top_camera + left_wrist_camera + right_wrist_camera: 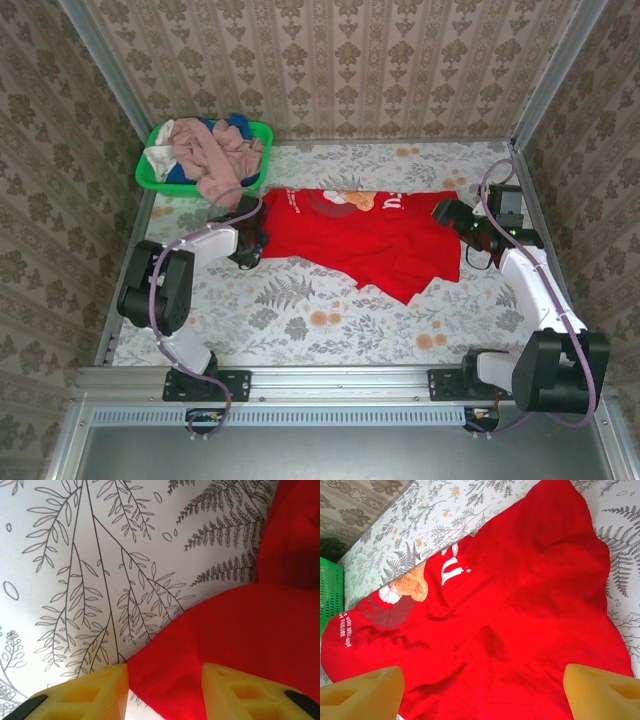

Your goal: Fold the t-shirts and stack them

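A worktop (300,320) covered in a pale fern-and-flower print sits between walls of patterned wallpaper. The left arm's (200,245) jaws stand apart, low over the worktop, and a corner of the red t-shirt (370,235) lies in the gap between its two yellow fingers (95,690), not clamped. The right arm's (525,270) jaws are spread wide above the shirt's right edge, holding nothing, with red cloth (520,605) lying below them. The shirt lies rumpled across the far middle of the worktop between the two arms, its bear print and white lettering facing up. At the far left corner a green basket (150,180) holds a pink t-shirt (215,150) that spills over the front rim, with blue cloth (238,125) and white cloth (160,158) beside it.
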`<move>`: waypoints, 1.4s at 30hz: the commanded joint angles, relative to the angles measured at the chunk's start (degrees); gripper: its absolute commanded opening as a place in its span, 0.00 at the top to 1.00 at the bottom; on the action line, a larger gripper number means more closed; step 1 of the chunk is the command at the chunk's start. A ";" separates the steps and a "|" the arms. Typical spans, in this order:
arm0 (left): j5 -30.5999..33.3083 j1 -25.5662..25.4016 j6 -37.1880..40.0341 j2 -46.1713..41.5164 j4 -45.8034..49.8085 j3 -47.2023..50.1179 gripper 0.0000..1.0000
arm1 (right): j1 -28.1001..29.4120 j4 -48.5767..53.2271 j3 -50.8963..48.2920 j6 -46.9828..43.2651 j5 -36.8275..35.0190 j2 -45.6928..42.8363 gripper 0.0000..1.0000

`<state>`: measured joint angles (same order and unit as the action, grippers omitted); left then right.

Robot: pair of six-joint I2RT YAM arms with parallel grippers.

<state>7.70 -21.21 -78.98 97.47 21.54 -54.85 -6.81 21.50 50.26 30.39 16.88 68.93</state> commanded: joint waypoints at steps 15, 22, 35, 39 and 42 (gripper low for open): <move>-0.76 1.74 -1.15 2.72 -7.97 1.86 1.00 | -0.92 7.01 4.15 -4.92 -10.45 7.78 0.22; -0.67 1.83 1.15 0.36 -9.47 1.85 1.00 | -4.24 7.21 14.27 -8.26 -6.29 24.62 0.45; -1.69 1.89 0.62 0.81 -9.74 1.52 1.00 | -4.97 6.54 23.09 -6.68 -5.36 39.09 0.79; -1.32 2.09 1.04 0.06 -9.67 0.79 1.00 | -5.11 5.74 23.23 -6.70 -5.75 35.29 1.00; -0.82 2.40 1.72 -1.14 -9.57 -0.12 1.00 | -5.41 4.91 23.06 -7.23 -5.03 31.09 1.00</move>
<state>6.59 -19.57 -78.85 99.22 11.51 -53.65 -11.77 27.05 71.59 23.92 10.98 105.60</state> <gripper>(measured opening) 0.046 0.054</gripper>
